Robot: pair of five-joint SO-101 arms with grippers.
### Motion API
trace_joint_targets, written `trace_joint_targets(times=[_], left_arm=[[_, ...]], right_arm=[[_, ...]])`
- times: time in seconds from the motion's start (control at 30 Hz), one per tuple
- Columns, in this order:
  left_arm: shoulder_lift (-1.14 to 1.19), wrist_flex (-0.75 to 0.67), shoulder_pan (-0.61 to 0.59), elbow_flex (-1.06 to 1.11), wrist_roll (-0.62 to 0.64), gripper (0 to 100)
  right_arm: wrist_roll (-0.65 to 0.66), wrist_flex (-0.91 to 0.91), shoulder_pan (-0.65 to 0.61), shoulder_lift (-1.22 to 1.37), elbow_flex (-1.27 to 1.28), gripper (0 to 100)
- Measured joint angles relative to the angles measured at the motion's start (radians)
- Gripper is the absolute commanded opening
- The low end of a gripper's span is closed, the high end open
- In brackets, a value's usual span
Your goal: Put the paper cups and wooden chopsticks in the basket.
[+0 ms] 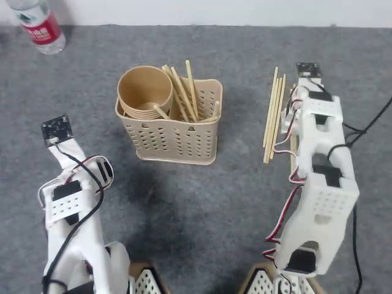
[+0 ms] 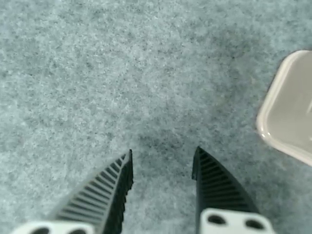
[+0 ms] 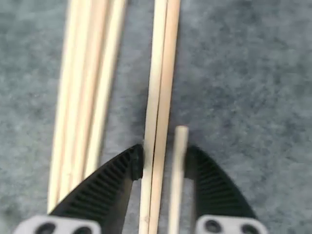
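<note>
The basket (image 1: 177, 138) was beige, its walls patterned with rows of small slots. The paper cups (image 1: 145, 92) were kraft brown and the wooden chopsticks (image 1: 273, 113) pale yellow. The carpet (image 1: 202, 208) was mottled grey. The left arm (image 1: 79, 239) and right arm (image 1: 324, 202) were white with black and red wires. The left gripper (image 2: 164, 151) and right gripper (image 3: 165, 147) had black, ribbed fingers. The bottle (image 1: 40, 24) was clear with a red label.

You had a plastic bottle (image 1: 40, 26) with a red label sitting at the far left corner of the bench (image 1: 202, 208), whose top was covered in grey carpet-like fabric.
</note>
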Motion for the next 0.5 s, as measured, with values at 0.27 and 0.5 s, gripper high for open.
trace_joint_targets(times=[0.27, 0.5], left_arm=[[0.000, 0.000, 0.000, 0.000, 0.000, 19], [0.000, 0.000, 0.000, 0.000, 0.000, 19]], right_arm=[[0.002, 0.133, 0.006, 0.087, -0.169, 0.7], [0.002, 0.181, 0.012, 0.055, -0.172, 0.7]])
